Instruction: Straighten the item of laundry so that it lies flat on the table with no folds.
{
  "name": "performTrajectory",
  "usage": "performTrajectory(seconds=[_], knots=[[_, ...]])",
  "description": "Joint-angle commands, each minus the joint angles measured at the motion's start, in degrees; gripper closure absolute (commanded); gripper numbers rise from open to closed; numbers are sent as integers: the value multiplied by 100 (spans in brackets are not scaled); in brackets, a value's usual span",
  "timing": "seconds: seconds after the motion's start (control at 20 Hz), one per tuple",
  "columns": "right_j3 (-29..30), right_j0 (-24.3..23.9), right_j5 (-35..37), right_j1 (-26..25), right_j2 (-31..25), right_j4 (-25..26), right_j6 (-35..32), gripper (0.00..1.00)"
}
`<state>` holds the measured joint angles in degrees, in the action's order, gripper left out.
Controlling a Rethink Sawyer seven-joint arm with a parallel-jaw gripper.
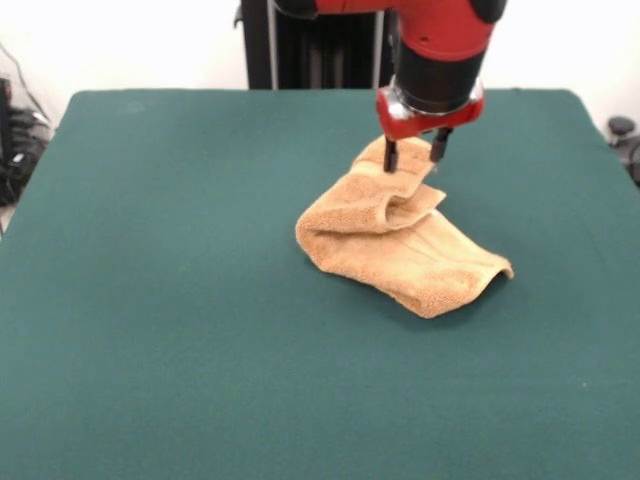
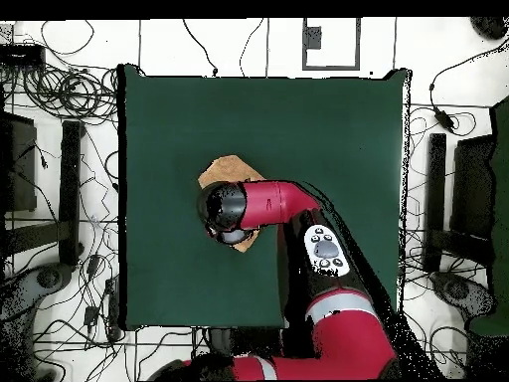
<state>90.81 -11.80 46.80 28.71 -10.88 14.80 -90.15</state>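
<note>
The tan-orange towel (image 1: pixel 400 250) lies crumpled on the green table (image 1: pixel 150 300), right of the middle, with a raised fold at its far end and a flatter flap reaching toward the near right. My gripper (image 1: pixel 414 152) points down at a slight tilt at that far fold. Its two black fingers (image 1: pixel 391 156) stand apart, one on each side of the fold's top, and touch the cloth. In the overhead view the arm's wrist covers the gripper and most of the towel (image 2: pixel 227 171); only the towel's edges show on the table (image 2: pixel 328 129). No white tag shows.
The arm's red links (image 2: pixel 328 259) stretch over the table from the base side in the overhead view. Cables and stands (image 2: pixel 60 149) lie on the floor around the table. A black pedestal (image 1: pixel 320 45) stands behind the table's far edge.
</note>
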Motion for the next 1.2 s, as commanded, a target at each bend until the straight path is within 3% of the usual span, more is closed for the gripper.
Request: performTrajectory(seconds=[0.05, 0.3, 0.7, 1.2], knots=[[504, 267, -540, -159, -461, -171, -683, 0], [511, 461, -642, -194, -455, -320, -947, 0], [705, 417, -899, -200, -393, -319, -868, 0], [539, 527, -942, -343, -279, -318, -920, 0]])
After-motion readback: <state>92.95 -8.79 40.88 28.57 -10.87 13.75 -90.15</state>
